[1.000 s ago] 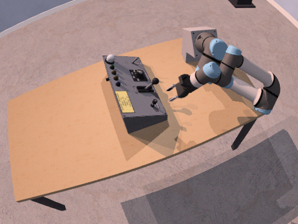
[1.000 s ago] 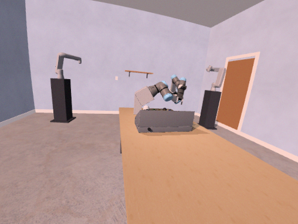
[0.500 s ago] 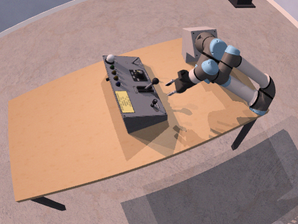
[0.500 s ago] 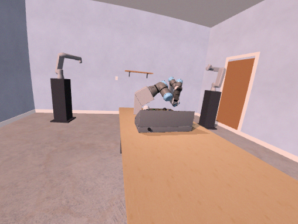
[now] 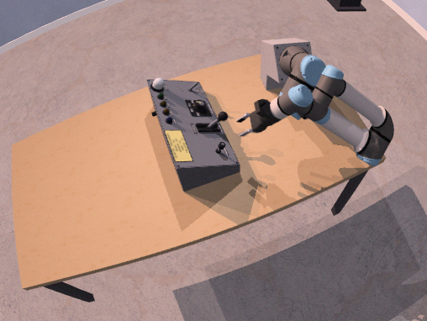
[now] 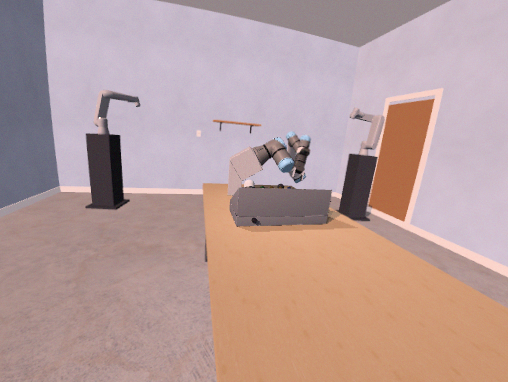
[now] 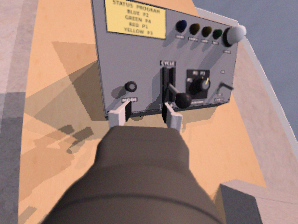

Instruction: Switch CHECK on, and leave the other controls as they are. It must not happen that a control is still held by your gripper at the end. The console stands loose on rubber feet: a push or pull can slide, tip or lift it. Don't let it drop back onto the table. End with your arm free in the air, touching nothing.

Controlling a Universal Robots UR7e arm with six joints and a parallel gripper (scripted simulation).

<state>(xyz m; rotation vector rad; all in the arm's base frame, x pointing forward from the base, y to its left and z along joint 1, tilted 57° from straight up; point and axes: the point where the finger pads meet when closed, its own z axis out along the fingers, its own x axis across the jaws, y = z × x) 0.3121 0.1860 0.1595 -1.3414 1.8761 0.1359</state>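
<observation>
console (image 5: pixel 191 139), a grey slanted box, faces open claw (image 5: pixel 243 126).

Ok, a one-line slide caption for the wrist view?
Open, empty claw faces the grey console, its fingers framing the near edge beside the black-knobbed lever.

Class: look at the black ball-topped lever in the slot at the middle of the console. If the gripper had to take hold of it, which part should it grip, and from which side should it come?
Grip the round black knob topping the lever, which stands proud of the console. It leans toward the arm's side, so approach from there, where the open gripper already faces it, one finger on either side of the ball. Squeeze gently, since the console may slide.
</observation>
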